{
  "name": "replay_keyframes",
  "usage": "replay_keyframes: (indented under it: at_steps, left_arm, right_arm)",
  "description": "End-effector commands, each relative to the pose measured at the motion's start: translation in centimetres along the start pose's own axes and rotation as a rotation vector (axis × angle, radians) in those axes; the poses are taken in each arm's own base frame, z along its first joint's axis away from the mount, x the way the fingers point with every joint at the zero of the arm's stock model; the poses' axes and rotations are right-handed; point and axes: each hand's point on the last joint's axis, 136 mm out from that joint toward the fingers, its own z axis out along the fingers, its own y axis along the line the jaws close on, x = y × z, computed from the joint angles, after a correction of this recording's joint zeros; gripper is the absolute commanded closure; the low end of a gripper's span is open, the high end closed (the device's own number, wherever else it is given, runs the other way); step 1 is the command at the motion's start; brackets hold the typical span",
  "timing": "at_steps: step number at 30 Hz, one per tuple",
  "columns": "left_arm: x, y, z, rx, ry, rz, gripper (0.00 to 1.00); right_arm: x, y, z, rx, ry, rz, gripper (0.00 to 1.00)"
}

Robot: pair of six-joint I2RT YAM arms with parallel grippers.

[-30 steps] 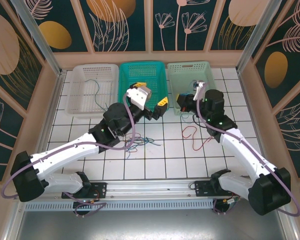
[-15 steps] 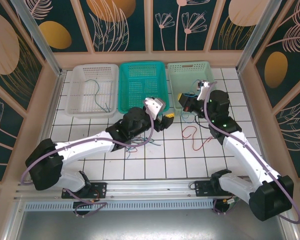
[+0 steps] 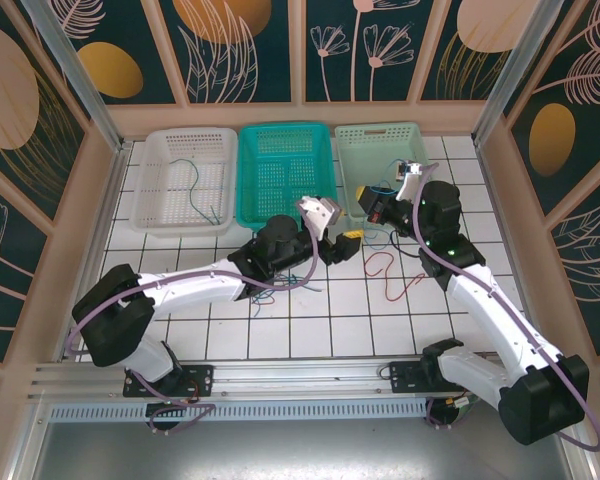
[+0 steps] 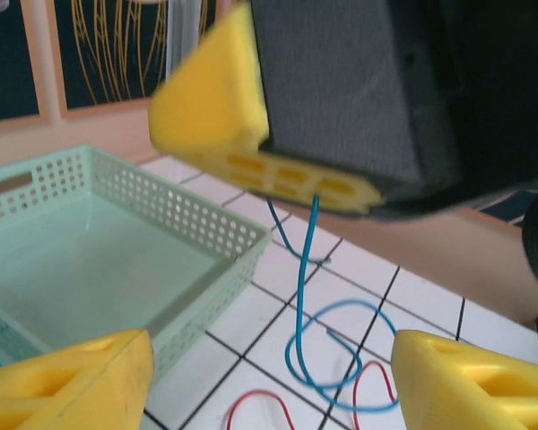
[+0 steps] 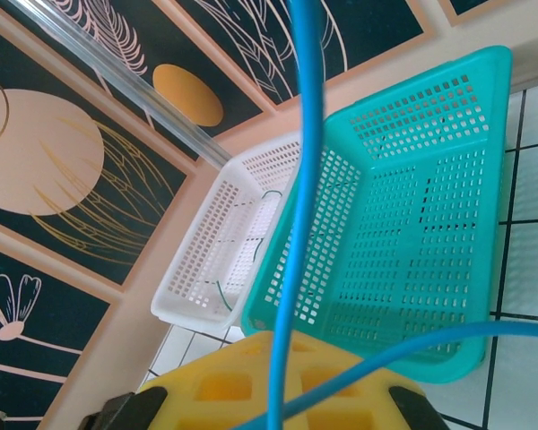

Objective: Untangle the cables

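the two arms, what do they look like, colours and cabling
Both the left arm and the right arm have white link shells with black joints. A lilac cable loops loosely along each one. The jaws end in yellow pads with small slotted holes.

Plastic, tile and metal
We see 3 perforated plastic holders with a smooth, slight sheen: white basket (image 3: 190, 132), teal basket (image 3: 285, 128), mint basket (image 3: 378, 129). The table (image 3: 330, 320) is glossy white tile. The blue cable (image 4: 301, 269) has a smooth, shiny sheath. The left gripper (image 4: 269, 358) has matt yellow moulded fingers (image 4: 72, 381). The front rail (image 3: 300, 372) is dull metal.
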Motion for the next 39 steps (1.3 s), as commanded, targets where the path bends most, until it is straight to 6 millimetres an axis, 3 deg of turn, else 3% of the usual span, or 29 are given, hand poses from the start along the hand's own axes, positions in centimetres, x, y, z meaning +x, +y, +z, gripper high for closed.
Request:
replay_keyframes:
  at_steps: [1, 6, 10, 16, 20, 24, 32, 39]
  left_arm:
    - [-3.6, -0.7, 0.4, 0.028, -0.131, 0.017, 0.32]
    - [-4.2, -1.0, 2.6, 0.055, -0.140, 0.043, 0.38]
    - [-4.4, -1.5, 3.6, 0.090, -0.167, 0.058, 0.53]
    - [-2.4, -2.0, 5.5, 0.147, -0.121, 0.050, 0.77]
    - [0.2, -2.1, 6.1, 0.171, -0.055, 0.026, 0.86]
    - [1.9, -1.8, 6.1, 0.169, -0.010, 0.002, 0.89]
    - [2.5, -2.0, 5.7, 0.188, 0.009, -0.012, 0.95]
    - [6.4, -1.7, 4.6, 0.183, 0.112, -0.082, 0.95]
  right_arm:
    - [-1.6, 1.7, -0.7, -0.054, -0.043, 0.005, 1.00]
    - [-1.5, 2.4, -0.8, -0.094, -0.040, 0.028, 1.00]
    - [-1.8, 3.0, -1.2, -0.112, -0.046, 0.029, 1.00]
    - [-1.8, 3.4, -1.3, -0.129, -0.041, 0.032, 1.00]
    - [-2.6, 3.8, -1.6, -0.122, -0.051, 0.014, 1.00]
    - [-3.4, 4.2, -1.8, -0.117, -0.061, 0.005, 1.00]
    - [-4.2, 4.5, -2.1, -0.107, -0.078, -0.004, 1.00]
    - [-6.6, 2.4, -2.9, 0.011, -0.132, -0.016, 1.00]
